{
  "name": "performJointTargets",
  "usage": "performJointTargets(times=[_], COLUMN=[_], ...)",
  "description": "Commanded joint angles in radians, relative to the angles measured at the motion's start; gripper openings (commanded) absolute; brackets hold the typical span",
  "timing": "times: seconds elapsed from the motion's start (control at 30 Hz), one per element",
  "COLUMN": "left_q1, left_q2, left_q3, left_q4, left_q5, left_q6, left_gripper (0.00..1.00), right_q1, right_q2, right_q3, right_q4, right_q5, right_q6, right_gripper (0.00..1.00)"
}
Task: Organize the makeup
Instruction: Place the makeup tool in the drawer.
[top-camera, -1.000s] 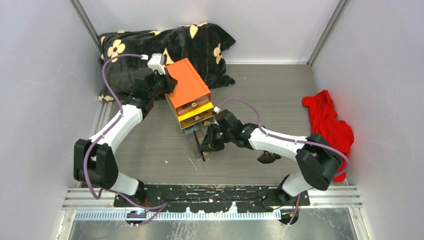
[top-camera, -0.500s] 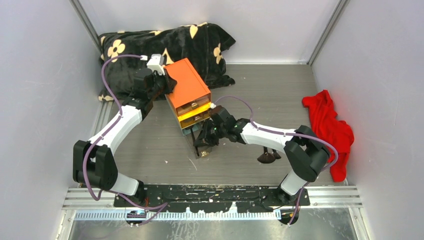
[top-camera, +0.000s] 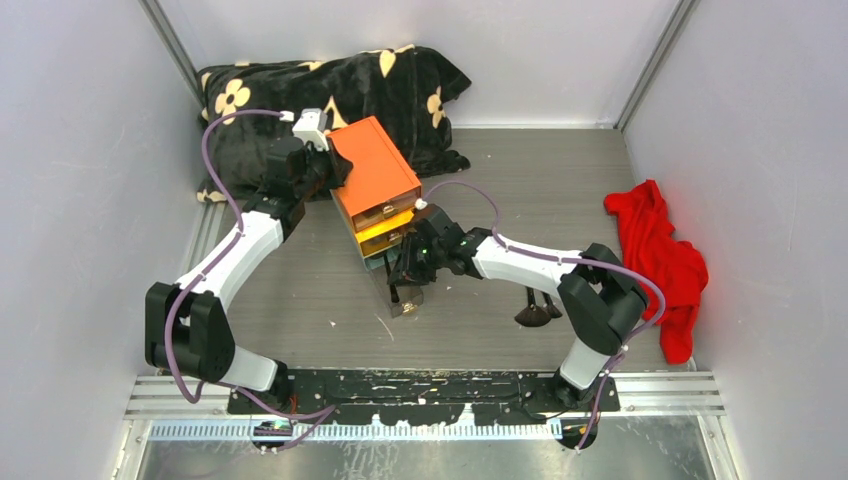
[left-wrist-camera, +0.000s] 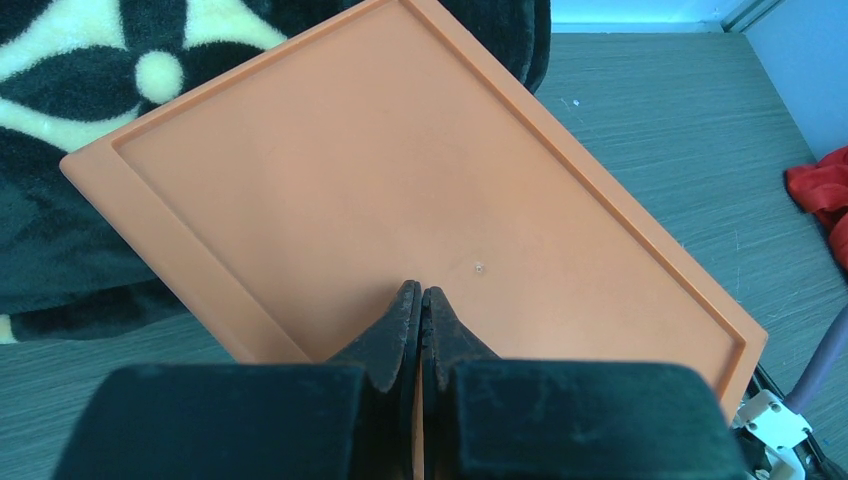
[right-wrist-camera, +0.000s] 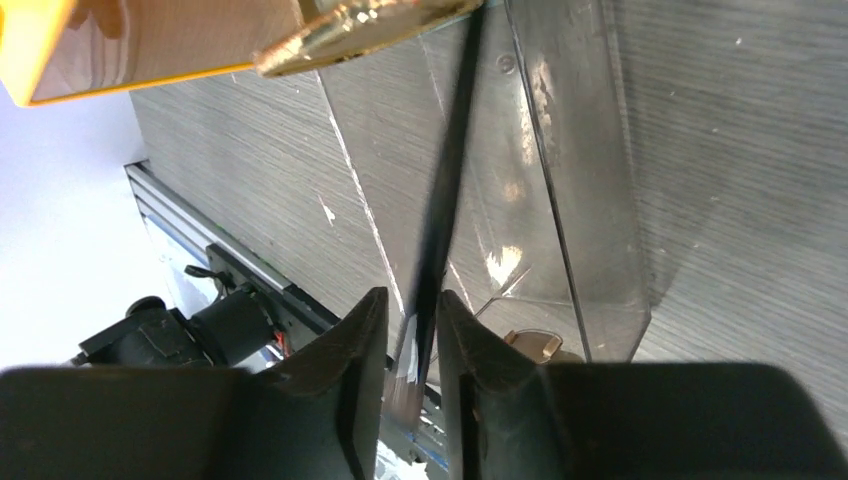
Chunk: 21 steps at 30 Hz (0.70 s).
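Observation:
The orange-topped box (top-camera: 375, 170) stands tilted at the table's back left, its clear bottom drawer (top-camera: 400, 295) pulled out. My left gripper (left-wrist-camera: 421, 292) is shut with nothing in it, its tips resting on the orange lid (left-wrist-camera: 400, 180). My right gripper (top-camera: 405, 275) hovers over the open clear drawer (right-wrist-camera: 560, 200). Its jaws stand a little apart, and a slim black brush handle (right-wrist-camera: 450, 170) runs between them down into the drawer, with a gap on its left side. Two dark fluffy brushes (top-camera: 537, 312) lie on the table under the right forearm.
A black cushion with cream flowers (top-camera: 330, 90) lies behind the box. A red cloth (top-camera: 655, 250) is bunched at the right wall. The yellow drawer (top-camera: 390, 232) sits just above the clear one, its gold handle (right-wrist-camera: 360, 25) over the right gripper.
My right gripper has moved left and toward the box over the open drawer, and its jaws have widened around the brush handle. The left arm has not moved.

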Motion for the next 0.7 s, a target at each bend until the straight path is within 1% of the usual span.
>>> performJointTargets(times=[0.0,0.03,0.07,0.1,0.2,0.33,0.5,0.57,0.63,0.67], left_q1=[0.008,0.008,0.008,0.009,0.008,0.008,0.008,0.008,0.009,0.008], left_q2=[0.022,0.022,0.023,0.022,0.021,0.024,0.028,0.026,0.023,0.021], left_q3=[-0.047,-0.047,-0.047,-0.047,-0.049,-0.050,-0.049,-0.049,-0.050,-0.051], left_q4=[-0.201,-0.201,-0.202,-0.201,-0.201,-0.199,-0.197,-0.197,-0.198,-0.198], left_q5=[-0.014,-0.014,-0.014,-0.015,-0.017,-0.018,-0.013,-0.013,-0.014,-0.014], left_q6=[0.034,0.035,0.036,0.036,0.037,0.036,0.037,0.037,0.037,0.037], left_gripper=[0.00,0.00,0.00,0.00,0.00,0.00,0.00,0.00,0.00,0.00], right_q1=[-0.004,-0.004,-0.003,-0.004,-0.003,0.001,0.004,0.004,0.004,0.005], right_q2=[-0.025,-0.026,-0.026,-0.025,-0.027,-0.084,-0.209,-0.266,-0.323,-0.348], right_q3=[0.061,0.060,0.061,0.060,0.058,0.051,0.042,0.029,0.003,-0.019], right_q4=[-0.025,-0.026,-0.028,-0.028,-0.031,-0.071,-0.217,-0.295,-0.371,-0.399], right_q5=[0.053,0.056,0.059,0.059,0.064,0.139,0.316,0.409,0.551,0.597], right_q6=[-0.087,-0.095,-0.102,-0.107,-0.120,-0.147,-0.206,-0.224,-0.230,-0.226], right_gripper=[0.36,0.38,0.45,0.47,0.47,0.47,0.46,0.47,0.47,0.46])
